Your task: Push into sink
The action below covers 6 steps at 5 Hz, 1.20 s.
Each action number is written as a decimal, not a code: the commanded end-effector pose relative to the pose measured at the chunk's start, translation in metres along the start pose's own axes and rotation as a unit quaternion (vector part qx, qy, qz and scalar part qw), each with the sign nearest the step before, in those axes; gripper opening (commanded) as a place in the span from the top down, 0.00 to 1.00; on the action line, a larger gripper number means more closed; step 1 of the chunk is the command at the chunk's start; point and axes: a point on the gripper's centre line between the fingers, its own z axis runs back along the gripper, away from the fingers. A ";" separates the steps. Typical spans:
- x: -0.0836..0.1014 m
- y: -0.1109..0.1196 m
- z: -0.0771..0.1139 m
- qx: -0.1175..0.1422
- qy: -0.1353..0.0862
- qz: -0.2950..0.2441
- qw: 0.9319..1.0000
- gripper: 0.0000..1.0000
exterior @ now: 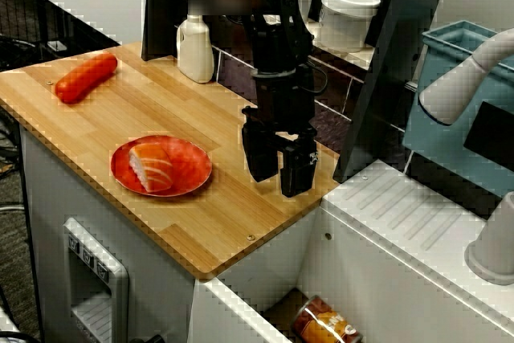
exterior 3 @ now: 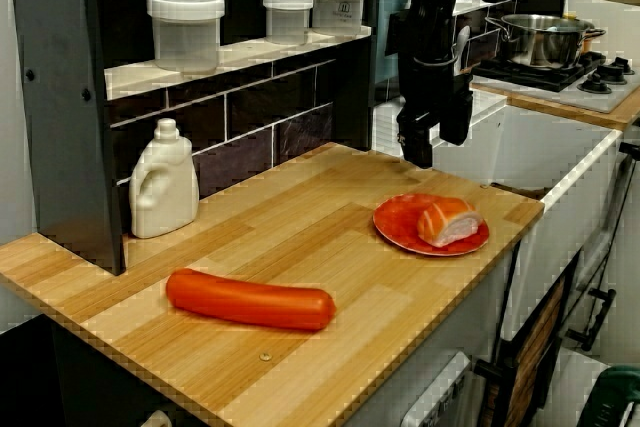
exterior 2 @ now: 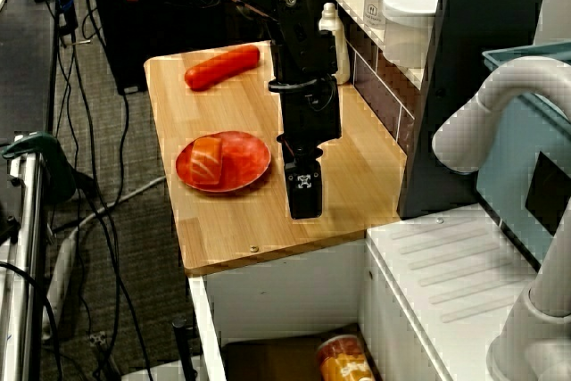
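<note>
The sink (exterior 2: 268, 354) lay below the counter's (exterior: 217, 222) sink-side edge, a can (exterior: 325, 323) inside. The end effector (exterior: 279, 173) hung over that edge, fingers narrowly apart, empty. The plate (exterior: 193, 168) with salmon (exterior: 151, 166) sat nearby.

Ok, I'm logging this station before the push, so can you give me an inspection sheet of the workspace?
Surface: wooden counter, intact.
Job's things: sink beside the counter's end, a can lying inside.
Clutter: red plate holding a salmon piece; sausage; white bottle; jars on the shelf.
Hand: hand open, empty, above the counter's sink-side end.
Cables: several on the floor.
Surroundings: faucet, teal bin, pot on the stove.
</note>
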 end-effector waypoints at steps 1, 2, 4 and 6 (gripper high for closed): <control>-0.003 -0.029 0.015 -0.004 -0.025 -0.033 0.999 0.00; -0.010 -0.038 0.014 0.014 -0.025 -0.064 0.998 0.00; -0.010 -0.038 0.014 0.014 -0.025 -0.064 0.998 0.00; -0.010 -0.038 0.014 0.014 -0.025 -0.064 0.998 0.00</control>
